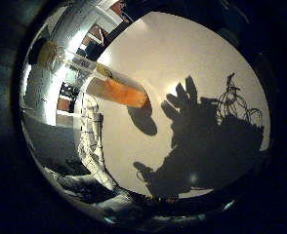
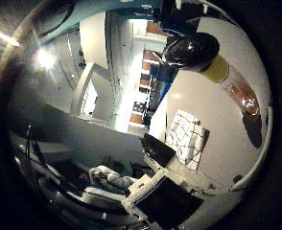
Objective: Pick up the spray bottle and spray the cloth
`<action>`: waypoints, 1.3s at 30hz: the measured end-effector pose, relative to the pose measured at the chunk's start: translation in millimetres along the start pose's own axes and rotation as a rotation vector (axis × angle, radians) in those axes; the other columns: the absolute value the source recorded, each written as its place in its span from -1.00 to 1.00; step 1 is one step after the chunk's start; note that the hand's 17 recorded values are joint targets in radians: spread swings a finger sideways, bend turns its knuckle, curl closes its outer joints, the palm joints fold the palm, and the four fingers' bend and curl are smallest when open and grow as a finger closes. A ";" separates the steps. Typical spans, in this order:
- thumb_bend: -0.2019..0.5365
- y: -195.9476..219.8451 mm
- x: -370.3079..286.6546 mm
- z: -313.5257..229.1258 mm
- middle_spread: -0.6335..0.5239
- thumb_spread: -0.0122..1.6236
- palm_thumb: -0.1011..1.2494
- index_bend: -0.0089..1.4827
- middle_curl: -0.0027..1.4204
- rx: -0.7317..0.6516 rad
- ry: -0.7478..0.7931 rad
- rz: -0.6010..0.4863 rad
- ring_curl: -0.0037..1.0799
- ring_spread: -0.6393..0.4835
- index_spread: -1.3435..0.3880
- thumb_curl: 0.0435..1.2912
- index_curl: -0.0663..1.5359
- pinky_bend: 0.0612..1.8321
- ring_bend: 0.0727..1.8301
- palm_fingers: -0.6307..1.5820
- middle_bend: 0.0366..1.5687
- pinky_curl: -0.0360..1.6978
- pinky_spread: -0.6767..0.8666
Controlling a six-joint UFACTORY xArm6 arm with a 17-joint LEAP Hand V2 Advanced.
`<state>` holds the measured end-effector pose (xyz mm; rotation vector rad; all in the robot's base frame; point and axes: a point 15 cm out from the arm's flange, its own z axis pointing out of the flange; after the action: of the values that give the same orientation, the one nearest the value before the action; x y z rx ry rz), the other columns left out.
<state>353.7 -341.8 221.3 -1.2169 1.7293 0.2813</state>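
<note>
The spray bottle (image 1: pixel 116 87) stands on the white counter (image 1: pixel 202 58), a clear body holding orange liquid, a yellow collar and a dark spray head (image 2: pixel 191 50) on top. The checked cloth (image 2: pixel 186 139) lies flat on the counter just beside it, apart from its base. The hand's shadow (image 1: pixel 202 146) falls on the counter near the bottle with fingers spread, but the hand itself barely shows, so I can tell only from the shadow that its fingers are apart. The bottle looks like smooth, stiff plastic, part full, so moderately light and a bit slippery. The narrow neck under the head seems the surest hold, leaving the trigger within reach.
</note>
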 end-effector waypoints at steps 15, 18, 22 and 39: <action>-0.53 4.1 28.5 25.6 0.36 0.20 -0.04 -0.77 -0.50 -0.006 -0.030 0.061 -0.46 0.36 0.41 -0.57 -0.57 -0.47 -0.42 -0.22 -0.70 -0.66 0.33; -0.53 2.3 30.9 31.1 0.36 0.20 -0.04 -0.78 -0.50 -0.012 -0.025 0.059 -0.47 0.36 0.42 -0.57 -0.57 -0.47 -0.41 -0.22 -0.70 -0.66 0.33; -0.53 0.2 29.7 40.6 0.36 0.20 -0.04 -0.77 -0.50 -0.024 -0.021 0.052 -0.47 0.36 0.41 -0.57 -0.56 -0.47 -0.39 -0.22 -0.70 -0.67 0.33; -0.51 -35.2 -1.4 94.7 -0.22 0.17 0.03 -0.64 -0.29 0.023 -0.127 0.064 -0.32 -0.21 0.22 -0.56 -0.43 -0.46 -0.09 0.25 -0.31 -0.73 -0.03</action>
<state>436.6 -296.4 185.7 -1.1046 1.6589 0.3678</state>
